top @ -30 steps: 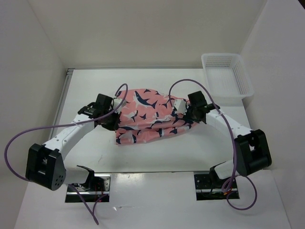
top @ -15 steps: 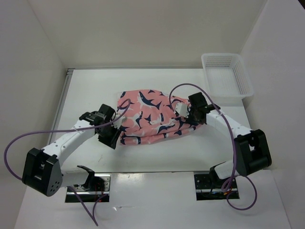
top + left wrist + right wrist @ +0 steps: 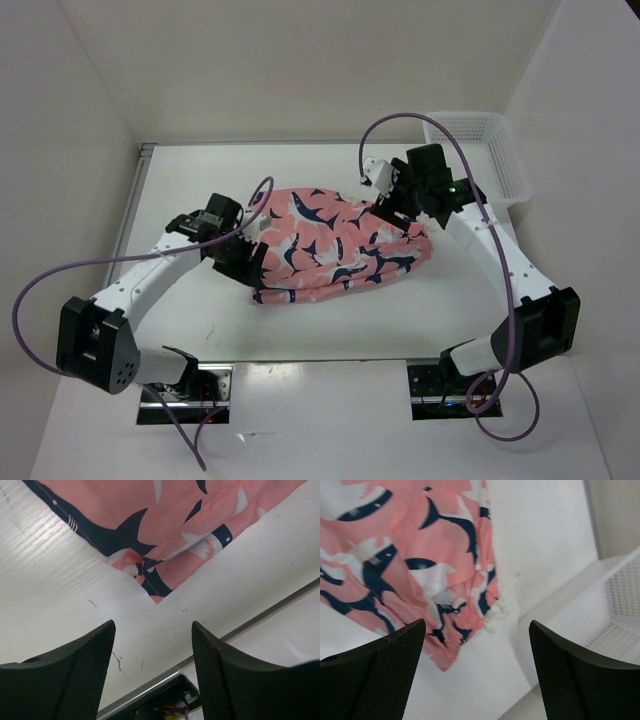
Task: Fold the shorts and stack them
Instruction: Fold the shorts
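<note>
On table (image 3: 180, 185), centre: shorts (image 3: 335, 250), one pair, doubled over and lying free so the fold can settle, I judge. Left gripper (image 3: 152, 630): my jaws apart, empty, shorts' corner just ahead. Right gripper (image 3: 476, 625): jaws apart, empty, above the shorts' edge nearest basket (image 3: 475, 150).

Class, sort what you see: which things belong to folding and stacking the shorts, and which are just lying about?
Part of the job:
shorts
left pincer, open
right pincer, open

Just lying about:
white mesh basket, at the far right corner
</note>
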`<action>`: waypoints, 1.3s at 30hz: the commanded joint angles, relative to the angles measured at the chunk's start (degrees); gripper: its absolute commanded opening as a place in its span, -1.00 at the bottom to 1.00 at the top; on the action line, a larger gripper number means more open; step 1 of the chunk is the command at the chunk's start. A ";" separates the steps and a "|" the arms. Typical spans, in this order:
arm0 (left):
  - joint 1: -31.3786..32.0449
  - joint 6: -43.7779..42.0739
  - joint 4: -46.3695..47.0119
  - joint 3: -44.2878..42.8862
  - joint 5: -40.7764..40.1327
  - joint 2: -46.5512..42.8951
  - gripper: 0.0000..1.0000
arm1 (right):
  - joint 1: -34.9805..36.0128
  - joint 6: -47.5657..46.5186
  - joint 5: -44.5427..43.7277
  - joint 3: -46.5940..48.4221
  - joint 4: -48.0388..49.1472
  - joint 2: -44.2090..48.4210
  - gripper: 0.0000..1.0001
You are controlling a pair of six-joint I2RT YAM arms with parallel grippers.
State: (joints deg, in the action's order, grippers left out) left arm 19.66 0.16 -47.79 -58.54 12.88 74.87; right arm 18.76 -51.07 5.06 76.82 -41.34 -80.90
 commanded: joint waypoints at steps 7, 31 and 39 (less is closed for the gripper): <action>0.47 -0.16 20.18 -6.13 0.65 12.04 0.47 | 10.23 16.70 3.21 -1.49 8.79 -10.31 -0.07; 9.26 -0.16 16.51 10.22 -6.37 12.15 0.37 | 14.90 5.62 -6.73 -20.76 12.43 -10.33 -0.97; 9.26 -0.16 6.31 -3.92 0.20 4.51 0.34 | 1.74 31.78 8.45 3.60 8.20 -9.71 -0.27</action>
State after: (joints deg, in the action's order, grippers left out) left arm 29.15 0.23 -37.67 -55.33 8.80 85.17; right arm 27.73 -32.18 7.18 75.18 -33.04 -92.25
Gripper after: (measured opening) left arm 0.672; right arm 0.319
